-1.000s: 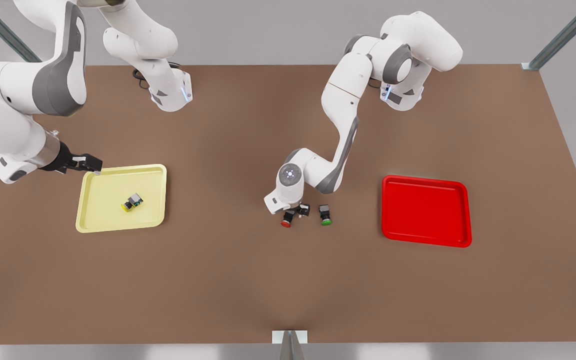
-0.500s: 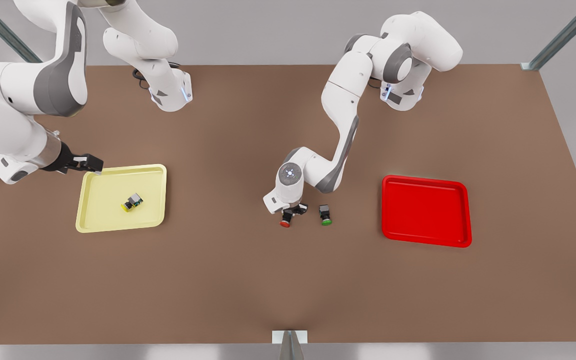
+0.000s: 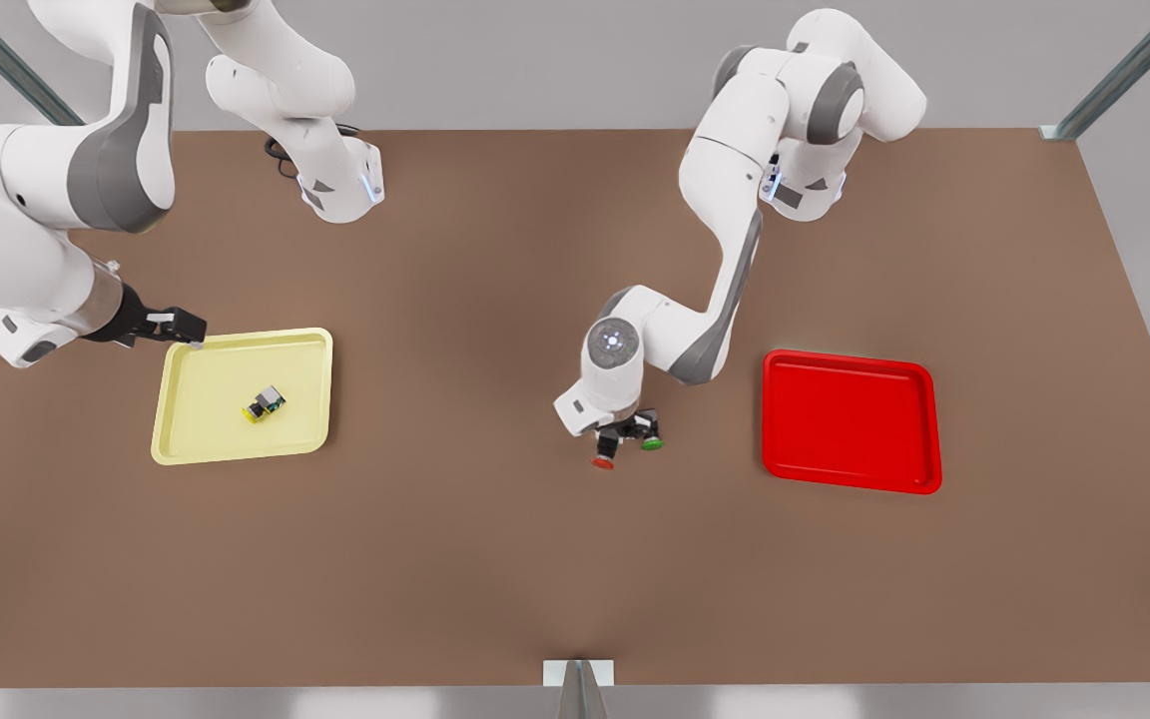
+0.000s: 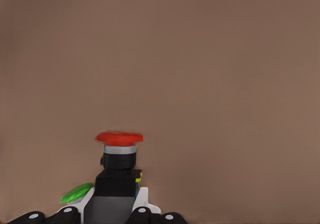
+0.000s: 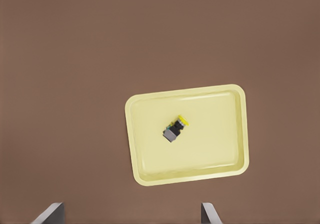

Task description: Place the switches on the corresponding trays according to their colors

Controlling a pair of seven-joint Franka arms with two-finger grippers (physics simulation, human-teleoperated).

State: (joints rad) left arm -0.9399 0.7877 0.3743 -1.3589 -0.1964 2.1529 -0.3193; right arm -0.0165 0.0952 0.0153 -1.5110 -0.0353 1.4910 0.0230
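Observation:
My left gripper (image 3: pixel 625 437) is shut on the red-capped switch (image 3: pixel 603 460), just above the table's middle, close beside the green-capped switch (image 3: pixel 651 442). In the left wrist view the red-capped switch (image 4: pixel 118 166) sticks out between the fingers, cap pointing away, with my left gripper (image 4: pixel 115 211) clamped on its dark body. The yellow-capped switch (image 3: pixel 264 403) lies on its side in the pale yellow tray (image 3: pixel 206 419). My right gripper (image 3: pixel 176 325) waits open at that tray's far-left corner. From my right gripper (image 5: pixel 129 215), the yellow-capped switch (image 5: pixel 175 128) and yellow tray (image 5: pixel 215 134) lie below. The red tray (image 3: pixel 850 419) is bare.
The green-capped switch (image 4: pixel 76 193) shows just left of the held one in the left wrist view. The red tray sits on the front view's right, a short way from my left gripper. Both arm bases stand at the table's far edge.
My left gripper closed on the red-capped switch and carried it toward the front view's right, up to the green-capped switch. The right arm has stayed put.

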